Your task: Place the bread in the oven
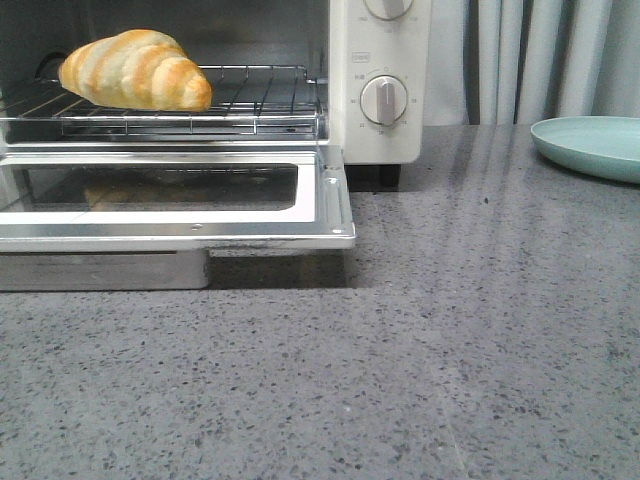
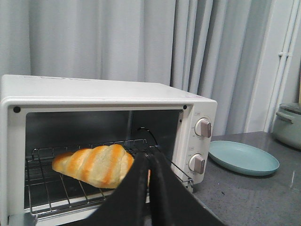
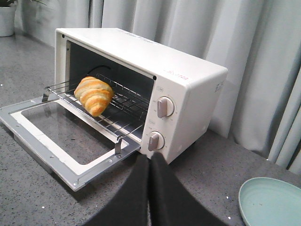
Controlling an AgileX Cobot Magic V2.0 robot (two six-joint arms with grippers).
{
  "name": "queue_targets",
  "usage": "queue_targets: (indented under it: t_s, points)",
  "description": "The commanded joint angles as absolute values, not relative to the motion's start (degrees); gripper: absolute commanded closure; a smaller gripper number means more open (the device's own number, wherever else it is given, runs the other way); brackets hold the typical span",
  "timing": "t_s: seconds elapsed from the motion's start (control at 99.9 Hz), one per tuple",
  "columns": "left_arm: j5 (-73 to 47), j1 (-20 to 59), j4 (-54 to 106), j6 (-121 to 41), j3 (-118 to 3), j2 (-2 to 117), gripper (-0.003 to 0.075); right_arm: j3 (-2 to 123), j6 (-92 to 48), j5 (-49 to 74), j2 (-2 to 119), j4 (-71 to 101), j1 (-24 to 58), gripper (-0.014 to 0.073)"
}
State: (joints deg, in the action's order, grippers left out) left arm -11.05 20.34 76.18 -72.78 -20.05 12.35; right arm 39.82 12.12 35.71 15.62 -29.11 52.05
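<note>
Light is soft and even, you get no harsh glare. Front view: the open oven door [image 1: 175, 205] throws a dark shadow on the countertop [image 1: 450, 330] beneath its edge; pale streaks of reflected curtain [image 1: 545, 55] light run across the stone. Oven cavity is dim in back. Wrist views: the near black fingers [image 2: 141, 197] look soft, out of focus; the background stays sharp.
</note>
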Motion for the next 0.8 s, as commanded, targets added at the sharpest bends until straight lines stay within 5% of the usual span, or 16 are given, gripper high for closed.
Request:
queue_targets:
  t_s: [0.0,0.26,0.381,0.641,0.791]
  points:
    - [-10.06,20.5,77.05,-72.3,-21.55,13.56,0.0741,41.09,12.07,31.95,16.23,-31.04,51.74,0.0662]
    - [-9.84,20.28,76.35,-72.3,-20.88,13.45,0.0741,41.09,12.07,31.95,16.23,-31.04,51.74,0.0662]
    - [-11.18,17.89,59.46,-68.66,-19.74,13.23,0.0741,41.09,12.07,31.95,16.23,-31.04,51.74,0.0662]
    - [-11.49,5.08,8.56,-7.81,-10.46,12.38,0.0741,41.09,12.07,31.95,16.23,-31.04,51.74,0.0662]
    - [-5.61,2.06,1.56,0.0,-5.19,8.32,0.0741,41.09,12.07,31.95,16.23,-31.04,51.74,0.0662]
